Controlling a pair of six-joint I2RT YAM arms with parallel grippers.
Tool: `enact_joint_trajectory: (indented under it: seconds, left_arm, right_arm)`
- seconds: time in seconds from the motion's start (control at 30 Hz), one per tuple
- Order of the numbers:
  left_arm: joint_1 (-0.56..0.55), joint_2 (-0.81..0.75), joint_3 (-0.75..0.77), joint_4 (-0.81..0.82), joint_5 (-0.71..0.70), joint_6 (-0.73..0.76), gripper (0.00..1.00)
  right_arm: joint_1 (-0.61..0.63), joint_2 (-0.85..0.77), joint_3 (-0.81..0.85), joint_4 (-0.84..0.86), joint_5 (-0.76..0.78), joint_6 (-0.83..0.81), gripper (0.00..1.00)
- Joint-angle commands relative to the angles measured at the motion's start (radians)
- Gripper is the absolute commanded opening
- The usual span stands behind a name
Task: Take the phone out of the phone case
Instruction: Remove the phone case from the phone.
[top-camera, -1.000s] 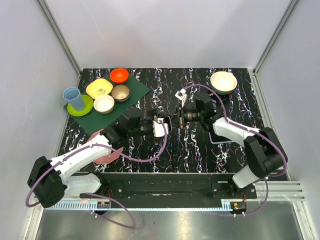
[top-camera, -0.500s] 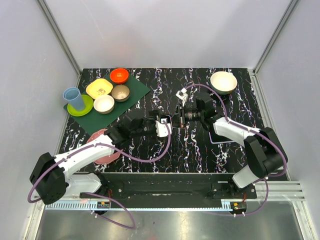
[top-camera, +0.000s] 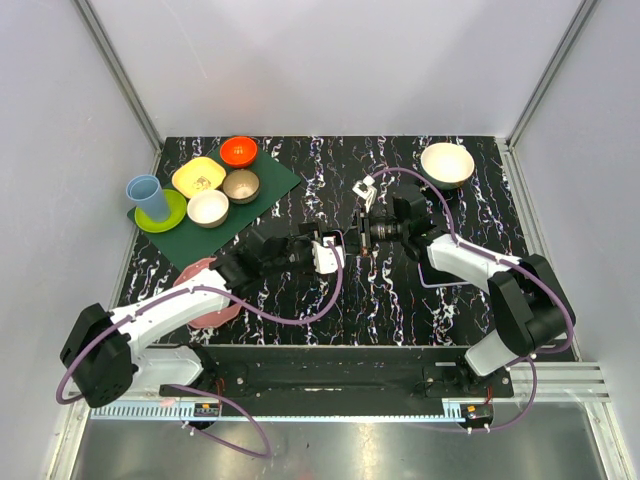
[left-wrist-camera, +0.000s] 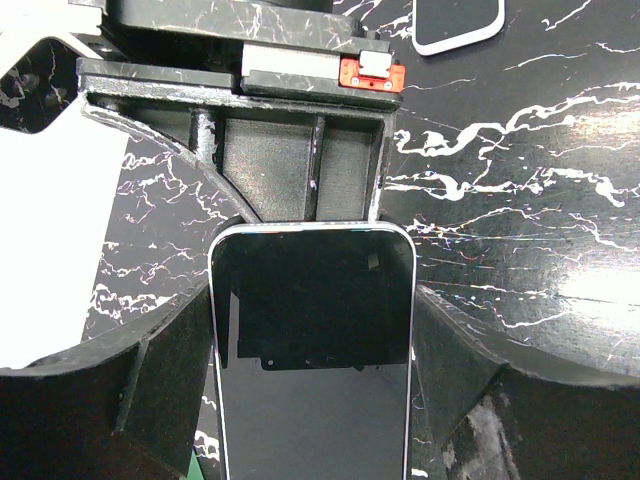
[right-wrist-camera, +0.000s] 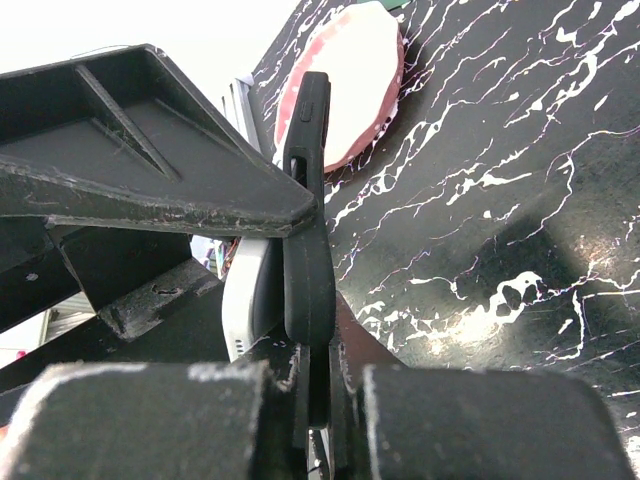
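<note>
Standing over the table (top-camera: 380, 300) and reading it from the left, I see a blue cup (top-camera: 147, 195) and a cluster of small bowls (top-camera: 225, 172) on a dark green mat (top-camera: 280, 180), none of it part of the job, and a pink plate (top-camera: 212, 312) half hidden under the left arm. That arm reaches to the middle, where the left gripper (top-camera: 328, 254) meets the other one nose to nose. Its wrist camera shows the phone (left-wrist-camera: 312, 340) lying screen-up between its fingers (left-wrist-camera: 165, 370). The jaws stand wide, close along both long edges, but I cannot tell whether they press on it yet. Just right of that, the right gripper (top-camera: 358, 236) is clenched on the thin black phone case (right-wrist-camera: 308, 250), which its own camera sees edge-on, and the phone's pale side shows beside the case, a sliver apart from it at the near end. I would judge the phone started out of the case but not free. A firm hold and a pull apart are left to do. Far right sits a white bowl (top-camera: 447, 163).
</note>
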Motion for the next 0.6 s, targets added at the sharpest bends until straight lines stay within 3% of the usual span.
enact_joint_trajectory:
  seconds: [0.0,0.57]
  left_arm:
    - [-0.012,0.011,0.004,0.021,0.027,0.013,0.61]
    - [0.093,0.035,0.066,-0.008,0.263,-0.203,0.59]
  right_arm:
    - [-0.01,-0.044,0.031,0.12,-0.018,0.017,0.0]
    - [-0.013,-0.112,-0.069,0.255,0.071,-0.1,0.0]
